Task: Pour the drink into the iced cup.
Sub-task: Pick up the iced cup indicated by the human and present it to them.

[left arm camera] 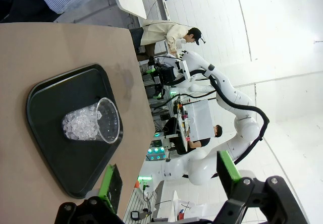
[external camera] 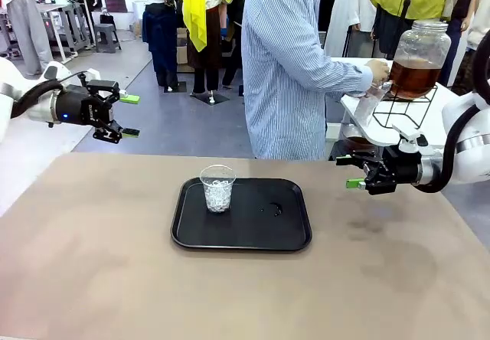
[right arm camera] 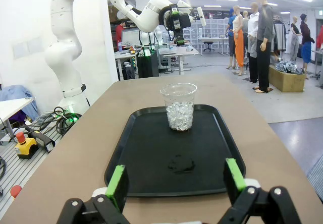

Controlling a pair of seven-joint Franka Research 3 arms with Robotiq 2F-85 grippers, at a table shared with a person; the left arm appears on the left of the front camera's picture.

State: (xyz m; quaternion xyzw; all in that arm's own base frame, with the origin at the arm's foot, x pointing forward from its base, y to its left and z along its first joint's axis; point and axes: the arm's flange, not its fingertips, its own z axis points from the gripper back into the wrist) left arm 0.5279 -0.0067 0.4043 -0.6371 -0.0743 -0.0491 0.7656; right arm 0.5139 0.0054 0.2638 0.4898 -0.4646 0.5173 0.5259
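A clear iced cup [external camera: 217, 187] full of ice cubes stands upright on the left half of a black tray [external camera: 287, 237]. The cup [left arm camera: 92, 123] and tray [left arm camera: 50, 98] also show in the left wrist view, and the cup [right arm camera: 178, 106] sits near the tray's far edge in the right wrist view. The amber drink [external camera: 414, 76] fills the lower part of a big lidded glass jar on a side table, where a person's hand [external camera: 377, 70] holds a clear cup at its tap. My left gripper [external camera: 129, 116] hovers open at the far left, my right gripper [external camera: 351, 171] open at the tray's right, both holding nothing.
The jar rests on a black wire stand [external camera: 406, 112] on a white side table [external camera: 367, 122] beyond the far right corner. The person in a striped shirt [external camera: 287, 64] stands behind the table. A small wet mark [external camera: 274, 209] lies on the tray's right half.
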